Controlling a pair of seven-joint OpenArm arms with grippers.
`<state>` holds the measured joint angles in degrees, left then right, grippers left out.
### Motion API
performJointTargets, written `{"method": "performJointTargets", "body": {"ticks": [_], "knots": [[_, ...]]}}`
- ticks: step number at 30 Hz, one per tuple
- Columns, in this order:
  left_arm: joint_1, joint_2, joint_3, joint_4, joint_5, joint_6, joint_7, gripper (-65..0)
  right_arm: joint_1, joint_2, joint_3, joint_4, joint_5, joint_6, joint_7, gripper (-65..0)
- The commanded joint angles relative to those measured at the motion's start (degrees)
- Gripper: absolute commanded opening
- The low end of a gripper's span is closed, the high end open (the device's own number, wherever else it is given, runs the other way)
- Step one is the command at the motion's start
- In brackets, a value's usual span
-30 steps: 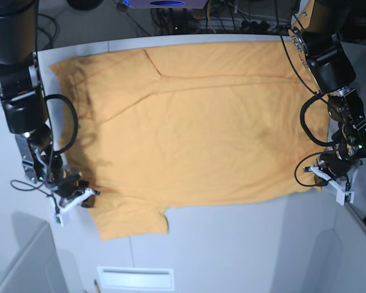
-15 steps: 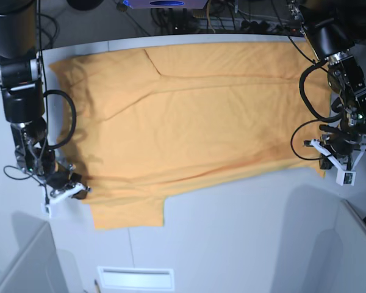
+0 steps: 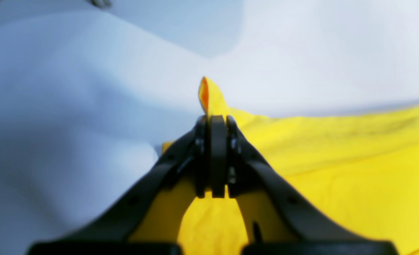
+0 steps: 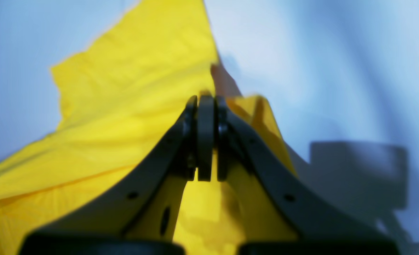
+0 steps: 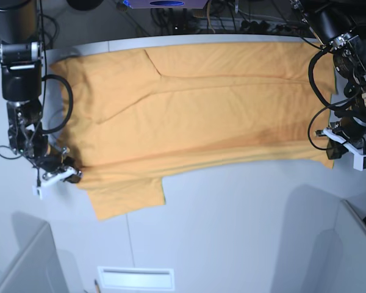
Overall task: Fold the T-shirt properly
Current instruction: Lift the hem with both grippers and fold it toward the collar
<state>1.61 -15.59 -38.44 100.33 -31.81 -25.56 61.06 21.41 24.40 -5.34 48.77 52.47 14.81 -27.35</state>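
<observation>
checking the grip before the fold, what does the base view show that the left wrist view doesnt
Only the base view: the whole T-shirt spread across the table, one sleeve poking toward the near edge, and the right gripper pinching the opposite edge. Only the left wrist view: the left gripper close up, jaws shut, a fabric tip sticking out past them. Both: the yellow-orange shirt, the pale table, and that gripper at the hem corner.

Both wrist views blurred. T-shirt [image 3: 337, 170] cut off at 3 and 6 o'clock in left wrist view; cloth pinched between jaws hidden. Thin marks unreadable.
</observation>
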Motion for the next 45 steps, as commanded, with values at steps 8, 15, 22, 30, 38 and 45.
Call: {"method": "performJointTargets", "body": {"ticks": [8,15,22,30,38,45], "knots": [[2.22,-1.06,-2.75,1.95,-0.58,0.02,-1.32,-65.0,-4.05,1.57,8.55,12.02,0.85,0.27,-5.92,-65.0],[5.73,-1.24,-2.75,3.71,-0.41,0.02,-1.58,-65.0,-10.29,1.57,15.67,22.22,0.94,0.27,-11.46,-65.0],[6.00,-1.24,-2.75,5.20,-0.41,0.02,-1.32,-65.0,-13.01,1.49,17.17,27.05,1.03,0.27,-15.50,-65.0],[10.66,-1.24,-2.75,8.72,-0.41,-0.06,-1.50,-65.0,-22.33,-1.06,24.82,37.16,1.11,0.27,-17.09,-65.0],[11.71,-1.24,-2.75,9.78,-0.49,-0.06,-1.23,-65.0,-23.39,-2.91,31.59,42.00,1.11,0.27,-25.00,-65.0],[14.17,-1.24,-2.75,11.01,-0.58,-0.06,-1.23,-65.0,-24.71,-3.70,34.40,43.05,1.11,0.44,-28.07,-65.0]]}}
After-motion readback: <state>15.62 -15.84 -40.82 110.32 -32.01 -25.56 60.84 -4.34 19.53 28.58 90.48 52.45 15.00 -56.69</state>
